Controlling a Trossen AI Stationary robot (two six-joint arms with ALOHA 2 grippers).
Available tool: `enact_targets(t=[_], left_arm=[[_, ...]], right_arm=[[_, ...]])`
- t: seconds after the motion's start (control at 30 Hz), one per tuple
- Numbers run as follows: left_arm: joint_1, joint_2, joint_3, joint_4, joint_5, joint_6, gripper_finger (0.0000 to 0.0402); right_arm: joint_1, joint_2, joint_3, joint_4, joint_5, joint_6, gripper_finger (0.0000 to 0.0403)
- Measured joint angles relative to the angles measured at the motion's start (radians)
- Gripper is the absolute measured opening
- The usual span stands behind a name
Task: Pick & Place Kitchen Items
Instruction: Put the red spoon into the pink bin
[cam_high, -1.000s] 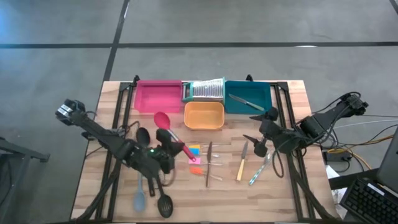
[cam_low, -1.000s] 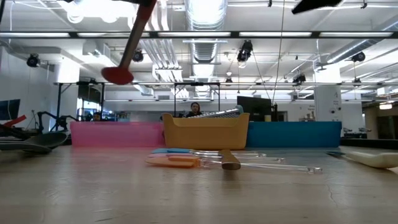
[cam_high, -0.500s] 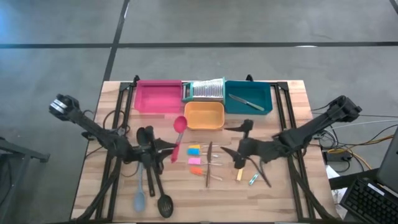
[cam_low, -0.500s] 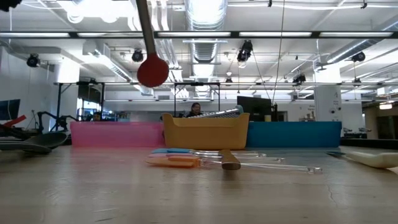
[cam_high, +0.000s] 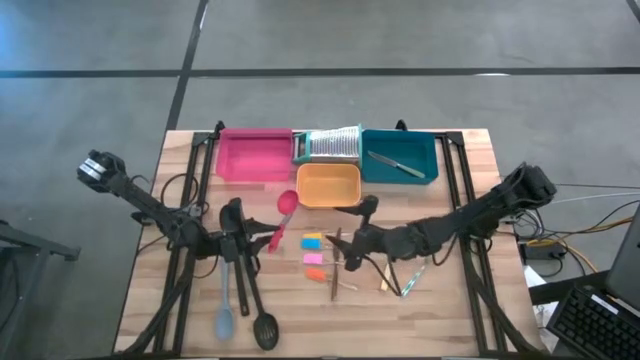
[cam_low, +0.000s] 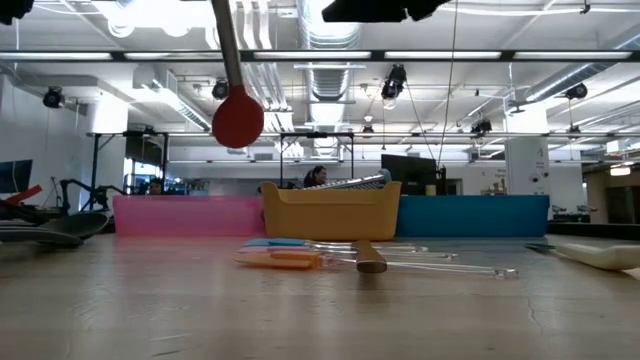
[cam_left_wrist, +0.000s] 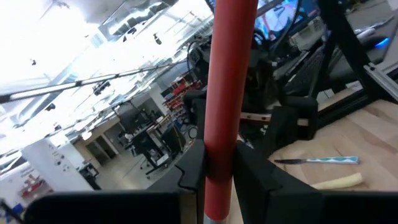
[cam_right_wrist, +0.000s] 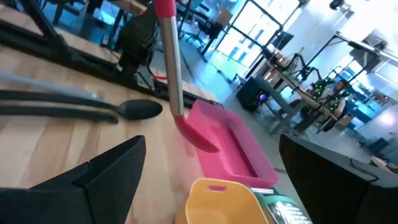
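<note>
Left pincer (cam_high: 258, 240) clamped on the red spoon (cam_high: 282, 215) handle, lifted off the bench (cam_high: 450, 310), bowl now hanging just short of the orange tray (cam_high: 328, 186) near the back edge; barely shifted in the last half second. Right pincer (cam_high: 352, 248), fingers apart, has swept in from the right edge to over the knives (cam_high: 336, 262) mid-bench. Likely the right pincer next takes the spoon from the left one.

Pink tray (cam_high: 252, 155), orange tray (cam_high: 327, 186), teal tray (cam_high: 400, 157), wooden table (cam_high: 470, 300).

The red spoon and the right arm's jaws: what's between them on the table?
In the high view, small blue and yellow pieces, with pink and orange pieces below.
</note>
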Motion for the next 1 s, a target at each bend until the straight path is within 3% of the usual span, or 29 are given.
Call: enact_targets(t=[0.43, 0.63, 1.0], left_arm=[[0.057, 0.016, 0.000, 0.082, -0.014, -0.121, 0.0058], [0.082, 0.042, 0.000, 0.101, -0.006, -0.128, 0.0058], [0.094, 0.064, 0.008, 0.106, 0.012, -0.128, 0.0058]], right_arm=[[-0.060, 0.024, 0.054, 0.018, -0.004, 0.181, 0.0364], [-0.091, 0.026, 0.059, 0.038, -0.006, 0.327, 0.0364], [-0.151, 0.026, 0.051, 0.012, 0.007, 0.441, 0.0364]])
